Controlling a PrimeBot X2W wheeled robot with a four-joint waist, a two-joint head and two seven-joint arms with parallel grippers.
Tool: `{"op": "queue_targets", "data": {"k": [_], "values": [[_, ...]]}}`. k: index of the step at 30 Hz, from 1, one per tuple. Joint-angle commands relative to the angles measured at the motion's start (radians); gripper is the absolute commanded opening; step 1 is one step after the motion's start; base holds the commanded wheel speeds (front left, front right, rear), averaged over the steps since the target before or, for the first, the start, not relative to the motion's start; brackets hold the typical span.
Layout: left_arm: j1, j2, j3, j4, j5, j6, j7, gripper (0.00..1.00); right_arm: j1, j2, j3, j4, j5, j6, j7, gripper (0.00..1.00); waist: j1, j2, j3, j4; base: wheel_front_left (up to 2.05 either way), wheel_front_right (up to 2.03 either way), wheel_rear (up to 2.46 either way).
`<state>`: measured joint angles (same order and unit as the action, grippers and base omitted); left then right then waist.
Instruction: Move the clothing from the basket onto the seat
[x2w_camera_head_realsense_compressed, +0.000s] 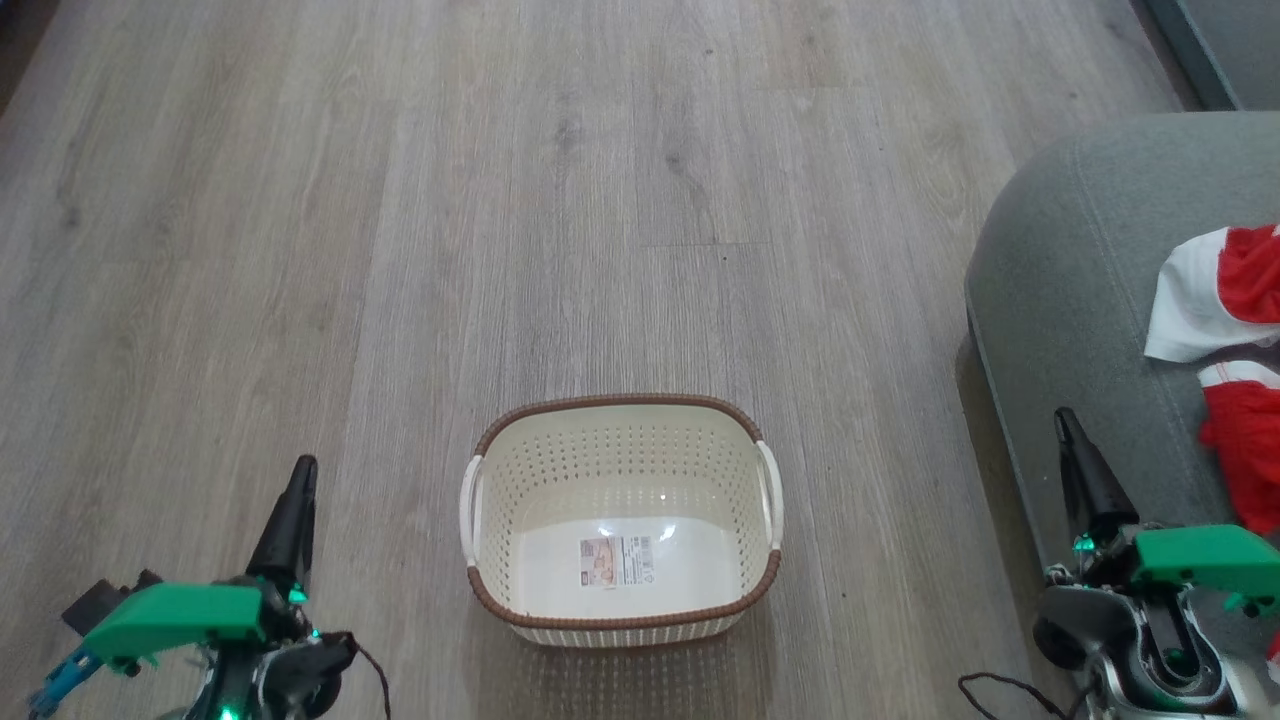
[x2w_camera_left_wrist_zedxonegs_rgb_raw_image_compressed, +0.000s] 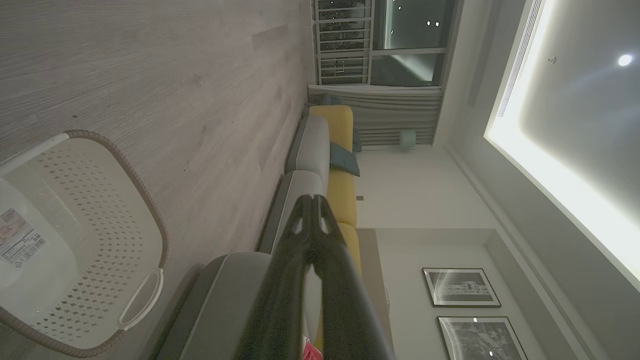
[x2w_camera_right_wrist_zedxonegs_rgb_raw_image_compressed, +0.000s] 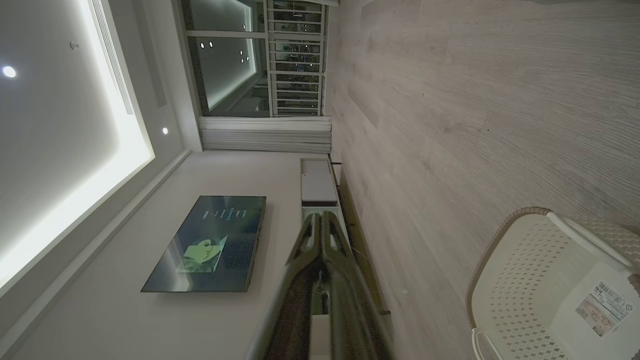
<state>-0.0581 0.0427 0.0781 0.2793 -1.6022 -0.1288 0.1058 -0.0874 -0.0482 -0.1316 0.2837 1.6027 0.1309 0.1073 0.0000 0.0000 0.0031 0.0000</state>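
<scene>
- OK, left gripper (x2w_camera_head_realsense_compressed: 303, 468) sat at the lower left of the head view, fingers clenched together, holding nothing, over bare floor (x2w_camera_head_realsense_compressed: 560, 200).
- Right gripper (x2w_camera_head_realsense_compressed: 1063, 420) was at the lower right, also clenched and empty, tip seen against the left edge of the seat (x2w_camera_head_realsense_compressed: 1070, 280).
- Basket (x2w_camera_head_realsense_compressed: 620, 455) stood upright on the floor between the two grippers, apart from both. Only the label (x2w_camera_head_realsense_compressed: 615, 560) on its base showed inside.
- Seat was right of the basket, not touching it, with a strip of floor between.
- Clothing (x2w_camera_head_realsense_compressed: 1235, 290) lay on the seat at the frame's right edge. A red piece with white trim was nearer, close to the right arm's green housing. A red-and-white piece was farther back.
- In the left wrist view, the closed fingers pointed along a grey-and-yellow sofa (x2w_camera_left_wrist_zedxonegs_rgb_raw_image_compressed: 335, 125), with framed pictures (x2w_camera_left_wrist_zedxonegs_rgb_raw_image_compressed: 460, 287) on the wall.
- In the right wrist view, the closed fingers pointed toward a wall TV (x2w_camera_right_wrist_zedxonegs_rgb_raw_image_compressed: 210, 245), with a curtained window (x2w_camera_right_wrist_zedxonegs_rgb_raw_image_compressed: 260, 55) beyond.
</scene>
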Motion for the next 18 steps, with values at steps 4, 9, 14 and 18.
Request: {"op": "queue_targets", "data": {"k": [4,9,14,18], "values": [[-0.050,0.008,0.036,-0.034,-0.006,-0.002,0.008,0.00,-0.021,-0.002,0.018,-0.039,0.006,0.000,0.006,0.00,0.0000,0.0000,0.000,0.000,0.00,0.00,0.00],[-0.050,0.008,0.036,-0.034,-0.006,-0.002,0.007,0.00,-0.021,-0.002,0.018,-0.039,0.006,0.000,0.006,0.00,0.0000,0.0000,0.000,0.000,0.00,0.00,0.00],[-0.050,0.008,0.036,-0.034,-0.006,-0.002,0.007,0.00,-0.021,-0.002,0.018,-0.039,0.006,0.000,0.006,0.00,0.0000,0.0000,0.000,0.000,0.00,0.00,0.00],[-0.050,0.008,0.036,-0.034,-0.006,-0.002,0.007,0.00,-0.021,-0.002,0.018,-0.039,0.006,0.000,0.006,0.00,0.0000,0.0000,0.000,0.000,0.00,0.00,0.00]]}}
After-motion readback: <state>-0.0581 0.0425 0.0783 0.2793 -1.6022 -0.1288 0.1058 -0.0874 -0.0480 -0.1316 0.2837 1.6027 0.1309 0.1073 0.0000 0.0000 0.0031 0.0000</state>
